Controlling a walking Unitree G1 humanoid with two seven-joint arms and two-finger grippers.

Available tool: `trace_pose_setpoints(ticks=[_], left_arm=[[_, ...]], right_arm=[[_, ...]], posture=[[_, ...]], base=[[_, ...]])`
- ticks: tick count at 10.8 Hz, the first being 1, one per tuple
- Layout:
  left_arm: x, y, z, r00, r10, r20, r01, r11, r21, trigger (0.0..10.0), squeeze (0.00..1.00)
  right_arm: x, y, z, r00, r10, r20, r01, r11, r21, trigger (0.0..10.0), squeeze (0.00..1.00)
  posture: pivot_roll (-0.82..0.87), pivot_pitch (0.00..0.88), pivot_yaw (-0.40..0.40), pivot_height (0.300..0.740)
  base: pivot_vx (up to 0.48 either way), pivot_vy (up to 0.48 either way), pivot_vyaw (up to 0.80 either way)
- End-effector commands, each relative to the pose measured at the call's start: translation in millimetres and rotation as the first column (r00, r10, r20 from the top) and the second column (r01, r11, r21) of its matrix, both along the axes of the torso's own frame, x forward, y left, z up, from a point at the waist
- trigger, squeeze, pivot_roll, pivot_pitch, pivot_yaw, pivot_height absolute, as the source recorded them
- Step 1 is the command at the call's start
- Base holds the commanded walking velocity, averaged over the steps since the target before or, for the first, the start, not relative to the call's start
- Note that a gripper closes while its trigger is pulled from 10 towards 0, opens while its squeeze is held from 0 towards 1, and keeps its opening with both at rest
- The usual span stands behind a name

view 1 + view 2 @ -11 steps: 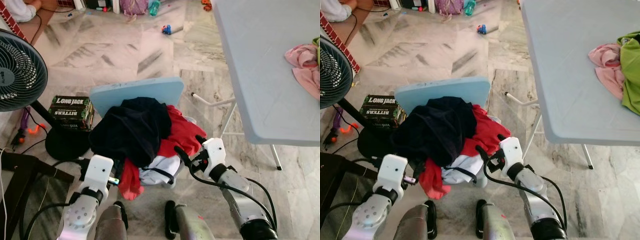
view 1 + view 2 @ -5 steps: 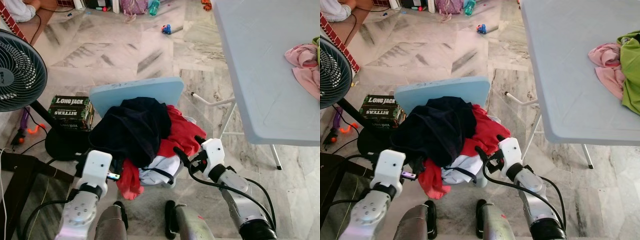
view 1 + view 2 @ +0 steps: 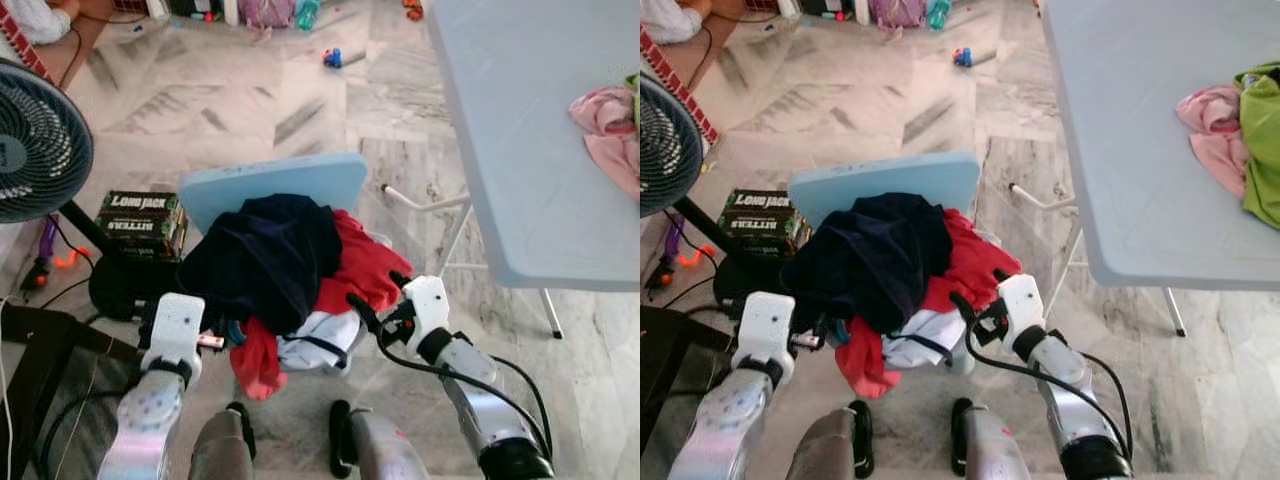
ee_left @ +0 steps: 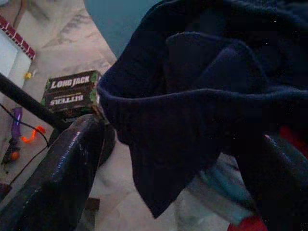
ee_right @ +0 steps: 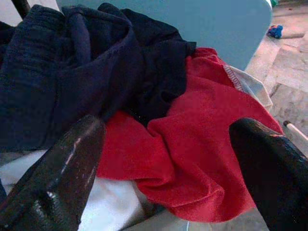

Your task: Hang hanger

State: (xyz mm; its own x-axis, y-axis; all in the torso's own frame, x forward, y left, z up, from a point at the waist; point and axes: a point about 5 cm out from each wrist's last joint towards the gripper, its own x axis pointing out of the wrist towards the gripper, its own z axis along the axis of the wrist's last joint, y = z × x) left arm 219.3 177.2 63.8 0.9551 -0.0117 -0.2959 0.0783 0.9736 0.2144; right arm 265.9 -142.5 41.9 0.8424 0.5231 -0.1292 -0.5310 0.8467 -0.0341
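Observation:
A pile of clothes lies on a light blue chair [image 3: 270, 182]: a dark navy garment [image 3: 265, 255] on top, a red one [image 3: 360, 265] to its right, white cloth [image 3: 320, 335] below. I see no hanger. My left gripper [image 3: 222, 335] is at the pile's left edge, open, and its fingers [image 4: 62, 168] flank a hanging navy fold [image 4: 192, 110]. At the pile's right edge my right gripper [image 3: 378, 297] is open too, with the red garment [image 5: 192, 139] between its fingers [image 5: 57, 178] and nothing held.
A grey folding table [image 3: 520, 150] with pink cloth [image 3: 605, 120] stands to the right, its legs near the chair. A standing fan [image 3: 35, 140] and a Long Jack box [image 3: 140, 215] are on the left. Toys lie on the marble floor [image 3: 250, 90] behind.
My left arm has drawn back to the left, a little away from the pile. The right arm and the clothes have stayed put.

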Motion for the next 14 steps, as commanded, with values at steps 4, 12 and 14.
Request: trace_pose_setpoints(ticks=[4,12,14], left_arm=[[10.4,-12.9,-7,0.999,-0.028,-0.015,0.027,0.997,-0.072,10.0,0.00],[18.4,-14.4,-10,1.000,-0.028,0.001,0.028,0.988,-0.149,0.0,0.00],[18.0,-13.9,-10,1.000,-0.028,0.001,0.028,0.989,-0.143,0.0,0.00]], right_arm=[[-3.1,-2.5,-3,1.000,0.008,-0.012,-0.008,1.000,-0.018,10.0,0.00],[-2.5,-2.4,-3,1.000,0.011,-0.011,-0.011,1.000,-0.024,10.0,0.00],[-1.9,-2.0,-3,1.000,0.012,-0.010,-0.012,1.000,-0.024,10.0,0.00]], posture=[[0.05,0.232,-0.081,0.740],[0.05,0.225,-0.082,0.740],[0.05,0.224,-0.081,0.740]], base=[[0.000,0.000,0.00],[0.000,0.000,0.00],[0.000,0.000,0.00]])
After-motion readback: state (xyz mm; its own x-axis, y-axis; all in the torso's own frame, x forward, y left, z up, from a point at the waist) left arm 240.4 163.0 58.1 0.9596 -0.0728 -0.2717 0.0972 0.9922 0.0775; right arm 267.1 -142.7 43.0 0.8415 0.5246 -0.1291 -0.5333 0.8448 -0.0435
